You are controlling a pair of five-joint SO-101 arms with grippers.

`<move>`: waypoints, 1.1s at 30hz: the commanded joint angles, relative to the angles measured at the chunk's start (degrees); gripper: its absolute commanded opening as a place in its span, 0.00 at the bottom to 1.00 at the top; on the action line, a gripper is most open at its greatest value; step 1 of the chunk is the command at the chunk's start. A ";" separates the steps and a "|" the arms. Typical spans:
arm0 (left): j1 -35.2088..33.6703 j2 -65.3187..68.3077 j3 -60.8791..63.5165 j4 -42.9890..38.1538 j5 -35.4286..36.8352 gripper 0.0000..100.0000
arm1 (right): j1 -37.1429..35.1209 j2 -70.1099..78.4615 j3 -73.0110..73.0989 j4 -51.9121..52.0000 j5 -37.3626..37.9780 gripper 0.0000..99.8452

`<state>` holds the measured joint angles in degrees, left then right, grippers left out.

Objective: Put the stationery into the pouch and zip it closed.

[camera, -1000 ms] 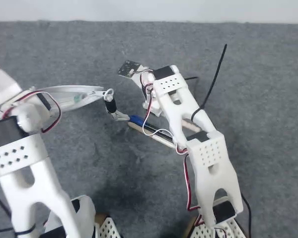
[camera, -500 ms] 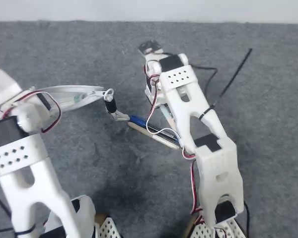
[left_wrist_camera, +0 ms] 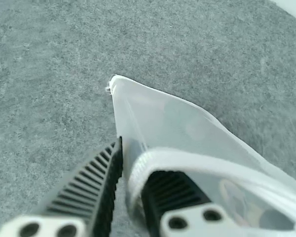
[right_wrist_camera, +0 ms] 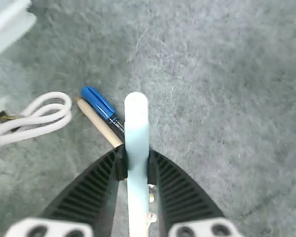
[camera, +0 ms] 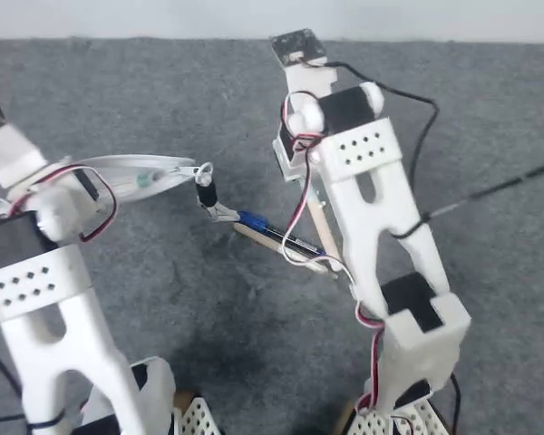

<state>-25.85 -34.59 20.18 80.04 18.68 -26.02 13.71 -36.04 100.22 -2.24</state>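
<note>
The task looks only part done. Nearest the arms' bases in the high view, a blue pen (camera: 254, 220) and a wooden pencil (camera: 265, 238) lie touching side by side on the grey table (camera: 163, 299), not yet packed. Just beyond them a short black item (camera: 206, 194) lies at the mouth of the pouch (camera: 136, 172). The pouch is translucent, its mouth is unzipped, and something greenish shows through its wall (I cannot tell what it is). So at least 2 pieces are left to go in, plus the 1 held in the air, and the zip is not yet drawn.

The right gripper (right_wrist_camera: 136, 154) has its jaws clamped on a pale stick (right_wrist_camera: 136, 113), held above the table over the pen and pencil. Farther off, the left gripper (left_wrist_camera: 133, 160) has its jaws pinched together on the pouch's rim, 1 finger outside the wall and 1 inside the opening, which seems to keep the mouth open
</note>
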 commanded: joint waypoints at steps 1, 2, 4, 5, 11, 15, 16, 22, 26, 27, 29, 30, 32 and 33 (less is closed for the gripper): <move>3.96 -0.79 -0.84 -2.02 0.18 0.01 | -1.89 -8.04 -0.62 2.33 -0.79 0.01; 4.84 -0.79 -0.84 -2.02 0.09 0.01 | -2.24 -9.36 0.62 2.24 -0.79 0.01; 6.42 -0.79 -0.84 -1.85 0.00 0.01 | -3.12 -12.35 3.87 1.71 -0.79 0.01; 7.21 -0.79 -0.75 -1.85 0.00 0.01 | -3.74 -14.02 5.27 1.71 -0.79 0.01; 8.97 -0.79 -0.66 -1.67 -1.41 0.01 | -5.32 -23.78 10.46 0.75 -0.79 0.01; 8.97 -0.70 -0.66 -1.67 -1.41 0.01 | -5.41 -28.79 17.05 -4.09 -0.79 0.01; 8.97 -0.53 -0.57 -1.67 -1.41 0.01 | -5.85 -30.02 18.73 -5.32 -0.79 0.01; 8.97 -0.70 0.31 -2.02 -1.41 0.01 | -11.65 -39.78 25.32 -10.95 -0.79 0.01; 8.97 -0.70 0.31 -2.02 -1.41 0.01 | -14.20 -46.64 28.40 -15.60 -0.79 0.01; 8.97 -0.70 0.31 -2.02 -1.41 0.01 | -14.81 -48.31 29.54 -17.01 -0.79 0.01; 8.88 -0.70 0.31 -1.85 -1.41 0.01 | -16.40 -51.47 32.18 -20.35 -0.79 0.01; 8.88 -0.70 0.31 -1.85 -1.41 0.01 | -17.45 -53.14 33.76 -22.29 -0.79 0.01; 8.88 -0.70 0.31 -1.85 -1.41 0.01 | -19.74 -56.22 37.01 -26.33 -0.79 0.01; 8.88 -0.70 0.31 -1.76 -1.41 0.01 | -20.79 -57.71 38.95 -28.88 -0.79 0.01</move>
<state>-17.41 -34.59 21.41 80.04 17.71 -43.96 -38.42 0.44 77.80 -2.24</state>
